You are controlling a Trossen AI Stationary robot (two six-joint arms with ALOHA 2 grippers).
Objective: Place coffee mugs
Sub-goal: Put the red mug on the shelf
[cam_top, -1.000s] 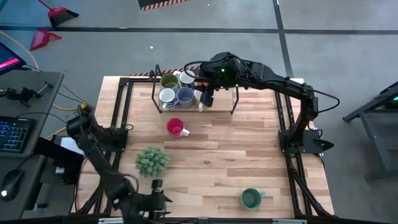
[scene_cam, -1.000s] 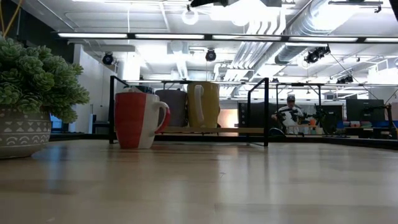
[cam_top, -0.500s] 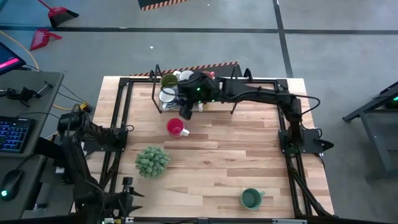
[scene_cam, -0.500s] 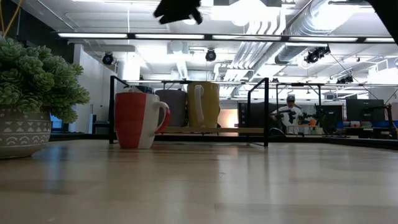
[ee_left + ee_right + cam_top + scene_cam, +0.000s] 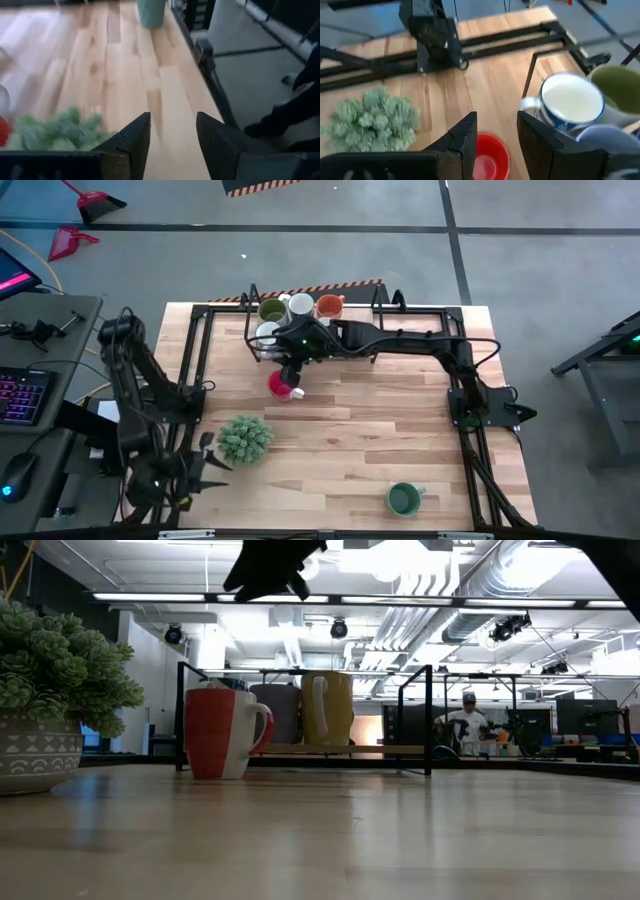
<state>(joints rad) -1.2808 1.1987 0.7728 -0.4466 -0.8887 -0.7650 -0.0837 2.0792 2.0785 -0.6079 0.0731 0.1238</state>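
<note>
1. Since a second ago your right gripper (image 5: 291, 370) has swung off the rack's middle, crossed its front rail and now hangs over the red mug (image 5: 283, 385); the orange mug (image 5: 328, 307) it used to hide shows on the rack (image 5: 378, 340) near the table's far edge.
2. Its fingers are parted and hold nothing. In the right wrist view the red mug (image 5: 489, 156) sits between them, lower down, so you look lined up for a grab rather than gripping yet.
3. Judging height is harder: in the low view the gripper (image 5: 270, 570) is a dark shape well above the red mug (image 5: 224, 733), so I think there is descent left, but the view is poor.
4. Your left gripper (image 5: 170, 145) has drawn back towards the table's left edge, beside the plant (image 5: 245, 438); its fingers are parted and empty.
5. Mugs on the rack: olive green mug (image 5: 270, 311), white mug (image 5: 300, 305), orange, and a white mug with a blue outside (image 5: 572, 100). More may sit under the arm.
6. Off the rack: the red mug just in front of it, and the dark green mug (image 5: 404, 499) near the table's front edge, towards the right corner.
7. Red looks like the step in hand; dark green follows.
</note>
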